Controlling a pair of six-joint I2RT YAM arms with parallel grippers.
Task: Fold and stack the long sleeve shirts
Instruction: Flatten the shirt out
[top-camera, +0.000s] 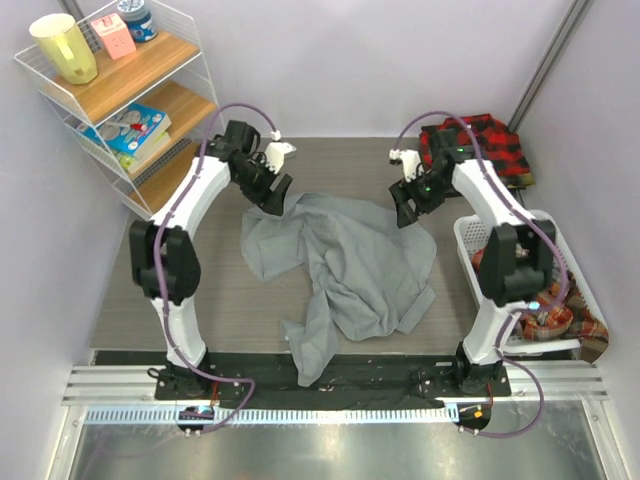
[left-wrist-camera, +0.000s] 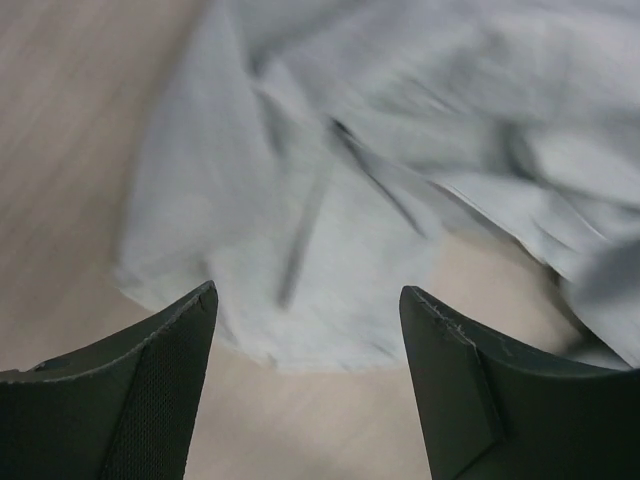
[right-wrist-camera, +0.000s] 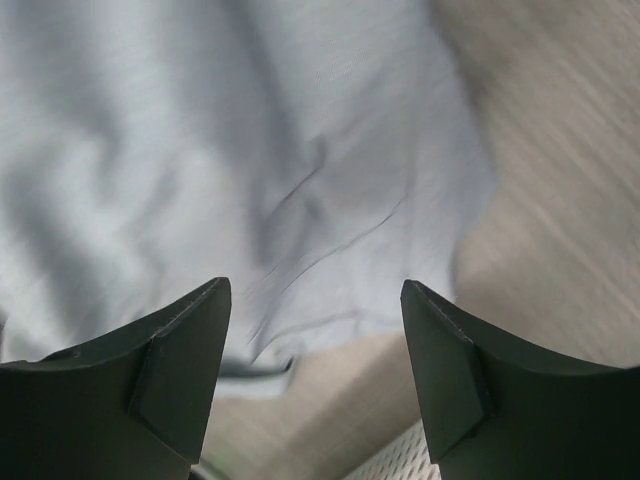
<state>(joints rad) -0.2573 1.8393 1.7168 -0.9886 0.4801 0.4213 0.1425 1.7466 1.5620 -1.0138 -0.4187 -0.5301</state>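
A plain grey shirt (top-camera: 345, 265) lies crumpled in the middle of the table, one sleeve trailing to the near edge. My left gripper (top-camera: 275, 200) hovers open over its far left edge; the cloth edge (left-wrist-camera: 330, 250) shows between the empty jaws. My right gripper (top-camera: 407, 212) hovers open over its far right edge (right-wrist-camera: 330, 200), jaws empty. A red-and-black checked shirt (top-camera: 480, 145) lies folded at the far right corner. Orange-brown-teal plaid shirts (top-camera: 560, 315) sit in and over the white basket.
A white basket (top-camera: 465, 238) stands at the right side of the table; its rim shows in the right wrist view (right-wrist-camera: 400, 460). A wire shelf (top-camera: 120, 90) with a cup, a box and books stands at the far left.
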